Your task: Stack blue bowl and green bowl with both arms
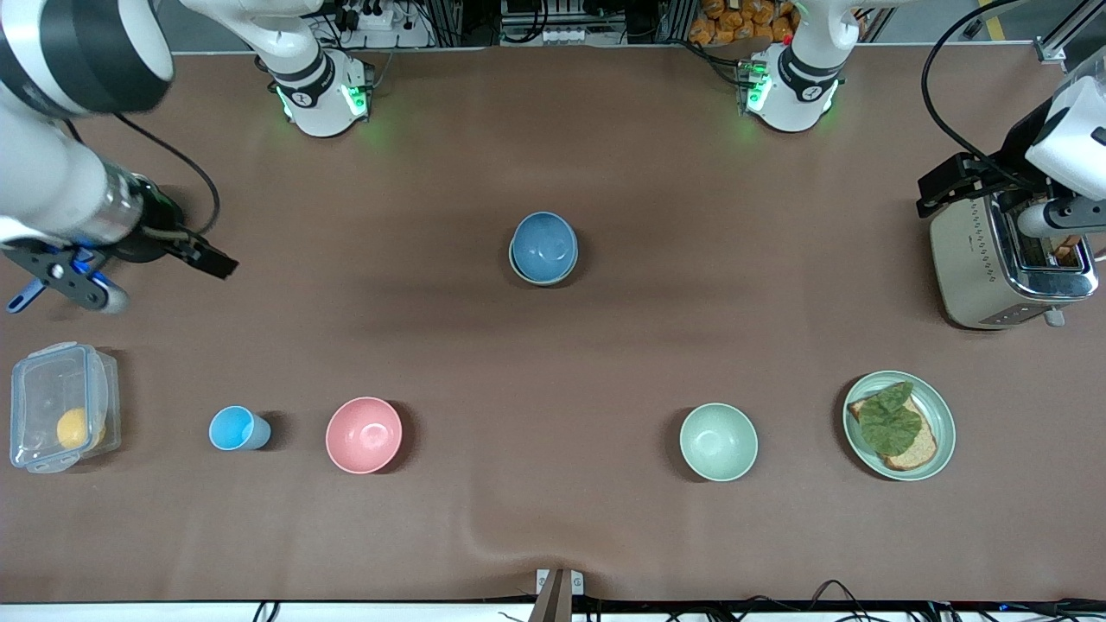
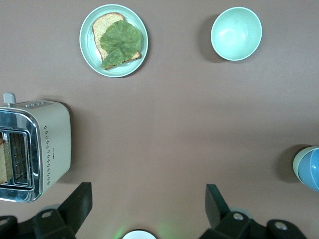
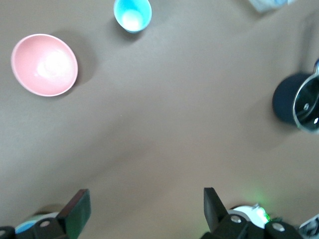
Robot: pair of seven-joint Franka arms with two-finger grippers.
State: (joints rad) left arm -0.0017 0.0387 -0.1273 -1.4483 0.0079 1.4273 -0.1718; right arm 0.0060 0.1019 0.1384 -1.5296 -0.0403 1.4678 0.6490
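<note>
Stacking looks done — blue bowl [image 1: 543,245] nested in green bowl [image 1: 517,266] at mid-table. Left gripper [image 2: 144,206] over the toaster [image 1: 1007,259], right gripper [image 3: 144,208] over the table's right-arm end — fingers apart, empty. Next, probably only parking both arms.

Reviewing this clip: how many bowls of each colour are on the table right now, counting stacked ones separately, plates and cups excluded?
Blue: 1, the blue bowl, nested in a green one at mid-table.
Green: 2, the green bowl whose rim shows under the blue one, and the other green bowl beside the plate with bread.
Pink: 1, the pink bowl beside the light-blue cup.
Total: 4 bowls.
</note>
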